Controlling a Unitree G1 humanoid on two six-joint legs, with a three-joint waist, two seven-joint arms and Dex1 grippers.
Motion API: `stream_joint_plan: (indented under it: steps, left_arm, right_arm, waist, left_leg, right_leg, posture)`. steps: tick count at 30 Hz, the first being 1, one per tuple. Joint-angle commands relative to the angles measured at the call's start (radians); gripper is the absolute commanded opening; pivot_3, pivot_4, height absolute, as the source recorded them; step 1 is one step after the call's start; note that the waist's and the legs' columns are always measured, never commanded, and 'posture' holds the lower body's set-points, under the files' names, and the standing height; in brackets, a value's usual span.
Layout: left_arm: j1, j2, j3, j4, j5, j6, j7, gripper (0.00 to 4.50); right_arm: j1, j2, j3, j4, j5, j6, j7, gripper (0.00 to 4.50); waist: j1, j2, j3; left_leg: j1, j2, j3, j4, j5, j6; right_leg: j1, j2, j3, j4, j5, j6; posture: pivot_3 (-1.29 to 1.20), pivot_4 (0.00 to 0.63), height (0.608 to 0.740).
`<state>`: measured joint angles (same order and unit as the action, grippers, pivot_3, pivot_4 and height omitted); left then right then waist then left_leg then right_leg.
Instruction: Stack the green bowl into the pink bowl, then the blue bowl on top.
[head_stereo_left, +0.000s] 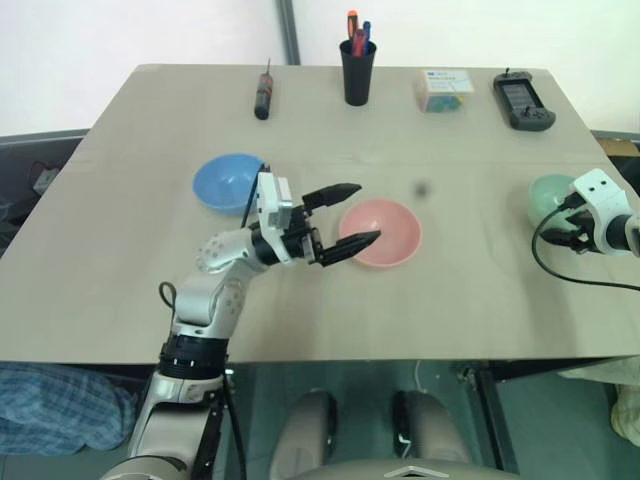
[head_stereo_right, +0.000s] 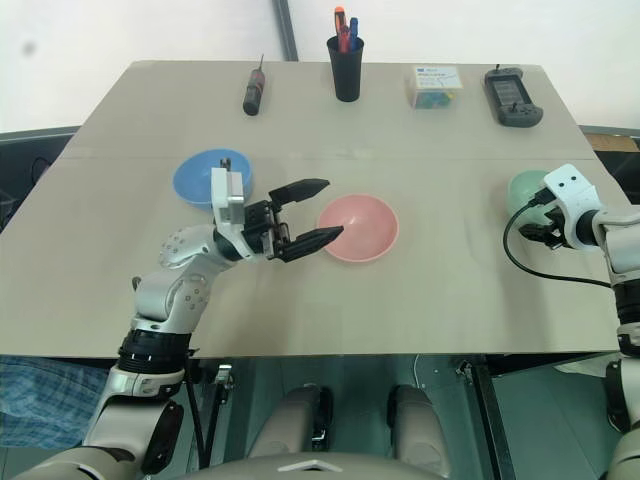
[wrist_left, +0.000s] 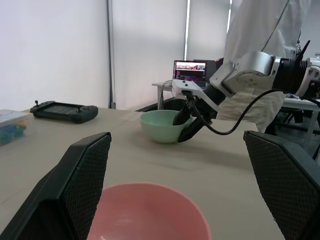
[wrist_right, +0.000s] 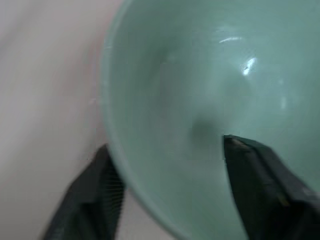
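Three bowls apart on the tan table (head_stereo_left: 120, 300), none stacked. Pink bowl (head_stereo_left: 385, 232) near the table's middle, upright and empty. Blue bowl (head_stereo_left: 228, 182) to its left and a little farther back, also upright. Green bowl (head_stereo_left: 549, 193) well off to the right, close to the table's right edge.

Left gripper (head_stereo_left: 345, 215) held above the table between the blue and pink bowls, pointing toward the pink one, fingers spread wide apart and holding nothing; lower fingertip (head_stereo_left: 366, 238) at the pink bowl's near-left rim as seen from the head, contact impossible to judge. From the left wrist, pink bowl low between the two textured pads (wrist_left: 82, 175), green bowl beyond it.

Right gripper (wrist_right: 167, 165) at the green bowl, straddling its near wall: one finger (wrist_right: 260, 175) inside the bowl, the other outside against the wall, jaws part-way closed around the rim. The rim is not pinched yet. Bowl sitting on the table.

Along the far edge, left to right: a screwdriver (head_stereo_left: 263, 92), a black cup of pens (head_stereo_left: 358, 70), a small box of coloured bits (head_stereo_left: 445, 89), a black handheld controller (head_stereo_left: 523, 101). A laptop (wrist_left: 190, 73) lit up in the background beyond the table.
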<state>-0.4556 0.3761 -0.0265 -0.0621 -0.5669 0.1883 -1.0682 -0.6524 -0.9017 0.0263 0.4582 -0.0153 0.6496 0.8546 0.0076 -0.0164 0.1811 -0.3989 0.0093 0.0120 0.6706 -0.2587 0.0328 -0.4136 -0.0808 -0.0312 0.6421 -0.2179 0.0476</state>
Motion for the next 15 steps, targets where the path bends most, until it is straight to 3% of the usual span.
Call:
stream_joint_plan:
  steps: [1,4,15]
  left_arm:
    - [-0.012,-0.003,0.006,0.000,0.007,-0.027,-0.011,4.50]
    - [-0.007,-0.008,0.017,0.003,0.002,-0.027,-0.004,4.50]
    - [0.021,0.012,0.038,-0.008,0.015,-0.050,-0.010,4.50]
  right_arm:
    - [-0.028,-0.009,-0.025,-0.014,0.018,-0.011,0.006,1.24]
    - [-0.035,-0.009,-0.015,-0.023,0.018,-0.009,0.013,0.13]
    - [-0.075,-0.014,0.078,-0.234,0.012,-0.031,0.127,0.13]
  waist:
    - [0.000,0.000,0.000]
    - [0.001,0.000,0.000]
    - [-0.005,0.000,0.000]
  left_leg:
    - [0.000,0.000,0.000,0.000,0.000,0.000]
    - [0.000,0.000,0.000,0.000,0.000,0.000]
    - [0.000,0.000,0.000,0.000,0.000,0.000]
  right_leg:
    - [0.000,0.000,0.000,0.000,0.000,0.000]
    - [0.000,0.000,0.000,0.000,0.000,0.000]
    - [0.000,0.000,0.000,0.000,0.000,0.000]
  posture:
    - [0.00,0.150,0.740]
    - [0.00,0.150,0.740]
    - [0.00,0.150,0.740]
